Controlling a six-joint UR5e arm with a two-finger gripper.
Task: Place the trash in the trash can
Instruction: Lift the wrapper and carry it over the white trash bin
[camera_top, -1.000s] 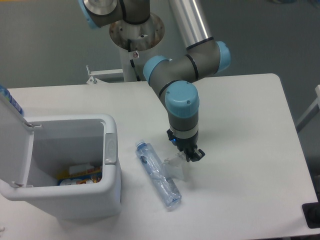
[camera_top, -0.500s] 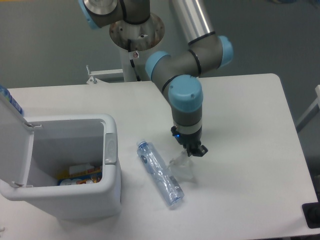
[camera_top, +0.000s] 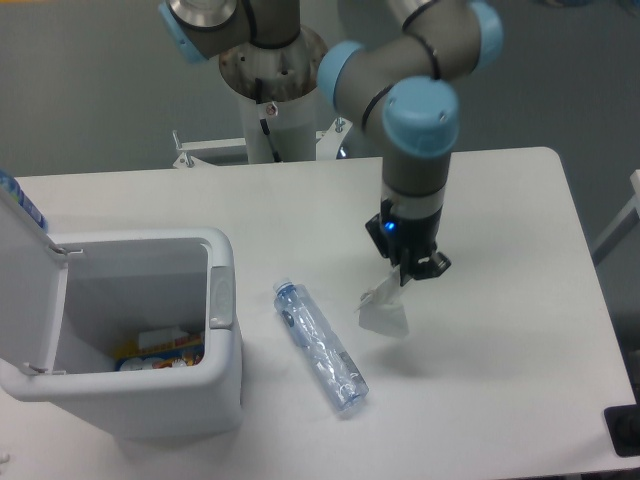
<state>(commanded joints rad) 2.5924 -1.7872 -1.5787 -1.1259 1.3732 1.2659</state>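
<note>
1. My gripper (camera_top: 408, 278), right of centre in the frame, is pinched on the top edge of the crumpled tissue (camera_top: 384, 313), which hangs below my fingers with its shadow on the table (camera_top: 500, 220) beneath it.
2. I judge the tissue very light and soft: it droops, could flutter or slip free if I swing fast, and needs no more than this pinch at its upper corner.
3. The plastic bottle (camera_top: 320, 345) lies on its side on the table, lower centre, cap end toward the upper left, between the tissue and the trash can (camera_top: 225, 340) and apart from both.
4. The bottle looks light, smooth and round, so it may roll or squirt out of a grip; I would take it across the middle of its body.
5. The trash can fills the lower left, its lid (camera_top: 25, 290) flipped open against the left edge and some colourful packaging (camera_top: 160, 350) at the bottom.
6. The opening is wide, and the way left looks open if I carry the tissue above the bottle and the near rim.
</note>
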